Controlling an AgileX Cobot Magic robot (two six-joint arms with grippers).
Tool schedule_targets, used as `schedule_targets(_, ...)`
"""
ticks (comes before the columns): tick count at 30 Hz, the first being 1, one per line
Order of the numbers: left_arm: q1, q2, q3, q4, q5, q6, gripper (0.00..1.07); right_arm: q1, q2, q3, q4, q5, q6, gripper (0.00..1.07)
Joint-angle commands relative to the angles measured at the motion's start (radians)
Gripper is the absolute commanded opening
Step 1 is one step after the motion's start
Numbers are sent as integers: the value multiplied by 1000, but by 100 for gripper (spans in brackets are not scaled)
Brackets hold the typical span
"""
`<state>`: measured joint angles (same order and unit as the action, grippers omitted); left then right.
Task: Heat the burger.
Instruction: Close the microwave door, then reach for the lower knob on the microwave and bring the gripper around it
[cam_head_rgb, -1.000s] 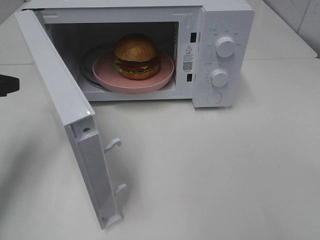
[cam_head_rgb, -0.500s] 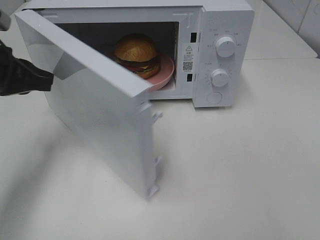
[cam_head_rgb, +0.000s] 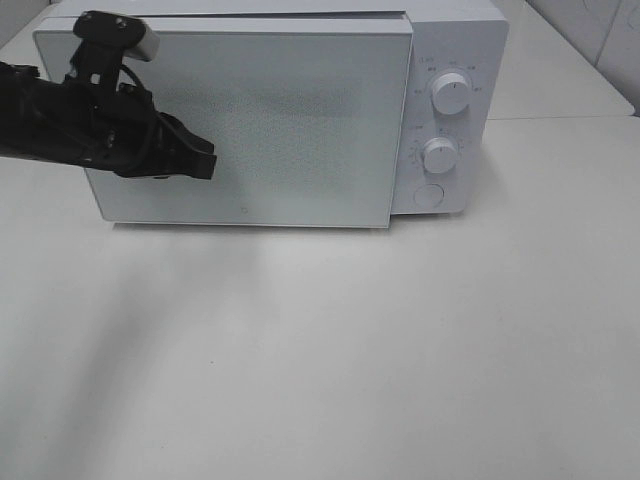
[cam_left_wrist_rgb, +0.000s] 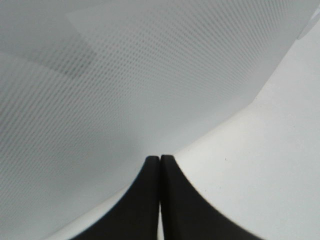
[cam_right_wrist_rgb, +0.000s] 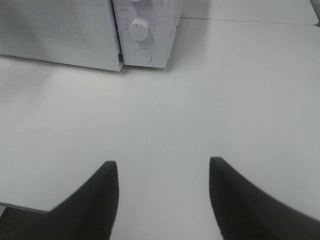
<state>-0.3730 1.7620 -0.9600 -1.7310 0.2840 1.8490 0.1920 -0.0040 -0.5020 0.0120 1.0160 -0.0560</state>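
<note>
**Watching a nearly closed microwave from the high camera**

Looking down from the high camera, I have the white microwave (cam_head_rgb: 455, 35) across the upper part of the frame, standing on the pale table (cam_head_rgb: 400, 350). Its door (cam_head_rgb: 300, 120) is nearly closed but still slightly ajar, and its dotted panel lets nothing through. So the burger is out of sight in all three views, and I cannot point to it.

To the right of the door sits the control panel. It has an upper knob (cam_head_rgb: 451, 94), a lower knob (cam_head_rgb: 439, 155) under it and a round button (cam_head_rgb: 428, 196) at the bottom.

My left arm (cam_head_rgb: 60, 115) comes in from the left edge of the frame and lies across the left part of the door. The left gripper (cam_head_rgb: 205, 160) is low on that part of the door. Its wrist camera shows the two black fingers (cam_left_wrist_rgb: 145, 200) pressed together with nothing between them, the tips right at the door's dotted face. I cannot tell whether they actually touch it.

The right gripper (cam_right_wrist_rgb: 163, 161) appears only in its own wrist camera. Its fingers are spread wide over bare table and pinch nothing. It is well apart from the microwave, whose lower knob and button are visible beyond it.
</note>
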Motion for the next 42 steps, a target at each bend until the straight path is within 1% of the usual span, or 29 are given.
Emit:
schedule_targets(1,-26,26,-38,-21,0,-8,0,1,-27,3,-5,-14,10,53)
schedule_targets(3,-68,80,-111,-26,-13,-8,0,1,-27,3,-5,-14,10,53)
schedule_targets(6,-81,93,-126,-26,-27,-8,0,1,-27,3,-5,-14,10,53)
schedule_targets(8,-126,144,-198,-26,-89,-8,0,1,-27,3,-5,-14,11,53)
schedule_targets(10,-134,154,-216,-26,-100,-8,0,1,-27,3,-5,-14,11,53)
schedule_targets(11,-153,179,-253,-26,-123,-8,0,1,-27,3,-5,-14,11,53)
schedule_targets(14,-163,191,-268,-26,-133,-8,0,1,-27,3,-5,-14,11,53)
schedule_targets(16,-195,240,-332,-26,-155,-9,0,1,-27,3,-5,-14,11,53)
schedule_targets(17,-195,240,-332,-26,-155,-9,0,1,-27,3,-5,-14,11,53)
schedule_targets(18,-200,250,-352,-26,-156,-9,0,1,-27,3,-6,-14,11,53)
schedule_targets(19,-215,272,-391,-26,-157,-9,0,1,-27,3,-6,-14,12,53)
schedule_targets(20,-215,272,-391,-26,-157,-9,0,1,-27,3,-6,-14,12,53)
schedule_targets(22,-229,307,-447,-26,-159,-9,0,1,-27,3,-6,-14,13,53)
schedule_targets(23,-229,307,-447,-26,-159,-9,0,1,-27,3,-6,-14,13,53)
schedule_targets(24,-237,325,-479,-26,-174,-9,0,1,-27,3,-6,-14,13,53)
schedule_targets(25,-237,325,-479,-26,-174,-9,0,1,-27,3,-6,-14,13,53)
schedule_targets(27,-246,351,-525,-26,-210,-9,0,1,-27,3,-6,-14,13,53)
schedule_targets(28,-246,351,-525,-26,-210,-9,0,1,-27,3,-6,-14,13,53)
schedule_targets(30,-249,376,-554,-26,-221,-9,0,1,-27,3,-12,-14,14,53)
schedule_targets(34,-254,381,-559,-25,-221,-9,0,1,-27,3,-12,-14,16,53)
schedule_targets(39,-279,379,-559,-23,-192,-9,0,1,-27,3,-12,-14,17,53)
schedule_targets(40,-287,379,-555,-17,-184,-9,0,1,-27,3,-12,-14,17,53)
schedule_targets(41,-308,376,-543,15,-175,-9,0,1,-27,3,-12,-14,17,53)
schedule_targets(42,-308,376,-543,15,-175,-9,0,1,-27,3,-12,-14,17,53)
